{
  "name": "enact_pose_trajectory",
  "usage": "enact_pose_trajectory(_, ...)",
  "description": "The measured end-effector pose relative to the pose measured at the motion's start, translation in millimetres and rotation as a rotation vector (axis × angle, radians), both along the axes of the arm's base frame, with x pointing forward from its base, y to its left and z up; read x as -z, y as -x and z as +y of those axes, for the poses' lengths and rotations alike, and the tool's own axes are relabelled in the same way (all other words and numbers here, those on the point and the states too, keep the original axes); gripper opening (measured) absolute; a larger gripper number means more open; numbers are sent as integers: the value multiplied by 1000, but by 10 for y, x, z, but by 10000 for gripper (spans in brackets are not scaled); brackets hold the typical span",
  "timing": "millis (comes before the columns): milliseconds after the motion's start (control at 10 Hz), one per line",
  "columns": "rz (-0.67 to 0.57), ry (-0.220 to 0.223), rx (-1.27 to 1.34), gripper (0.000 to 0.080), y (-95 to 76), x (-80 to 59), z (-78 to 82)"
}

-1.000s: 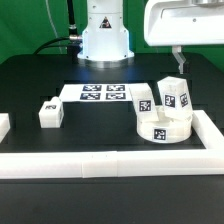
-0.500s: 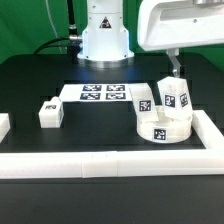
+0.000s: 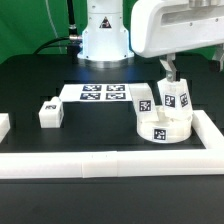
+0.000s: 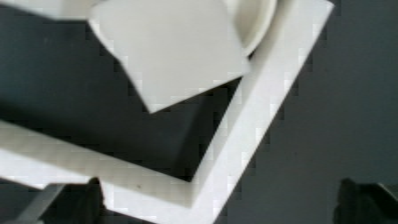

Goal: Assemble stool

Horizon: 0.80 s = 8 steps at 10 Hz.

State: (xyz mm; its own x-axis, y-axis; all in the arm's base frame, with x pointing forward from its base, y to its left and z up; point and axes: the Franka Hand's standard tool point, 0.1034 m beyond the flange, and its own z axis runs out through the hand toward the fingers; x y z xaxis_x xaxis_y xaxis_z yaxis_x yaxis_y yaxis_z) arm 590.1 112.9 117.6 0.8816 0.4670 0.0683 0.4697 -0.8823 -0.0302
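1. The gripper [image 3: 168, 68] hangs just above the stool parts. Its fingers stand wide apart with nothing between them, so it holds no part.
2. The seat [image 3: 165, 127], a thick round disc, lies flat on the table [image 3: 100, 135]. It is below and to one side of the fingers, in the corner made by the white border rails [image 3: 110, 163].
3. 2 legs stand upright on the seat. The nearer leg [image 3: 177, 96] is to one side of the fingers, close to the fingertips but, as far as I can see, not touching them.
4. The other upright leg [image 3: 144, 102] stands beside it, a little toward the exterior view's left of the fingers.
5. The loose leg [image 3: 48, 112] rests on the table well apart from the fingers. It is far toward the exterior view's left, beyond the marker board [image 3: 100, 93].
6. I judge that about 2 of the 3 legs are done. The places where these legs meet the seat are hidden, so I cannot tell if they are fully fixed in their sockets.
7. What is left, in my judgement, is to fetch the loose leg, carry it to the seat and fix it in the last socket. That socket does not show in the pictures.
8. The wrist view is blurred and shows mostly rail and dark table, so it tells nothing more about the progress.
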Motion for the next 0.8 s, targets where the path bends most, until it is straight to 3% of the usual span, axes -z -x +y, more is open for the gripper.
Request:
enact_pose_trajectory(200, -3, 11, -115, 649, 3, 36, -63)
enact_pose_trajectory(800, -9, 25, -111, 649, 105, 256, -248)
